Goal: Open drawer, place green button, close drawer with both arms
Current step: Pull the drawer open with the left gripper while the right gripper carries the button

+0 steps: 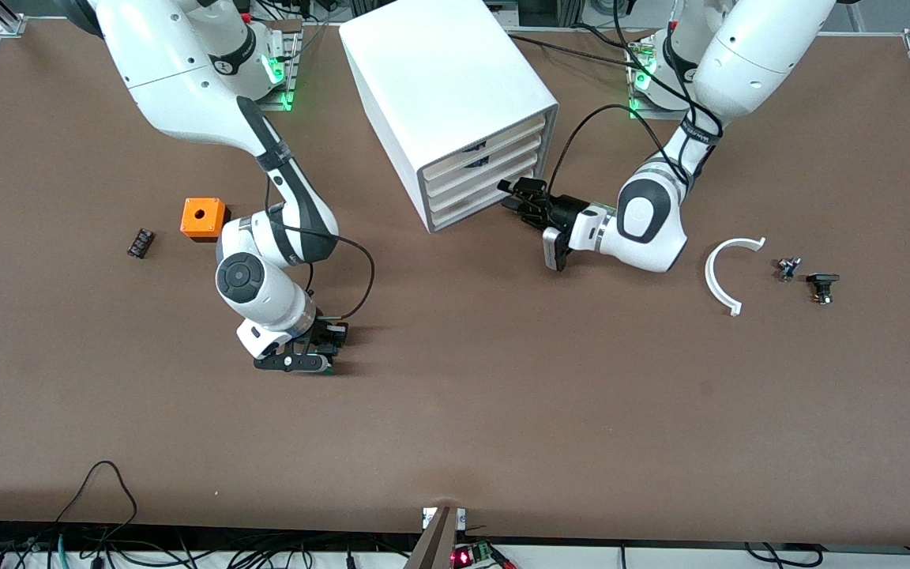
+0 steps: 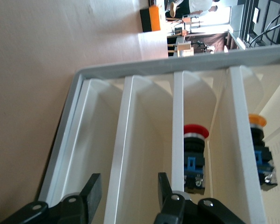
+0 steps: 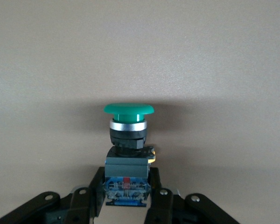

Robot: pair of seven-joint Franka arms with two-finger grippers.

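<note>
Fingers: right gripper clamps the button, cap outward | left gripper spread open at the drawer front.

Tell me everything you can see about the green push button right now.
The button has a wide, glossy green mushroom cap, a silver collar under it, a black body and a blue contact block with a red spot at the base. It is clamped in the right gripper's fingers, low over the brown table, nearer the front camera than the cabinet. The right gripper has its fingers against the sides of its base.
</note>
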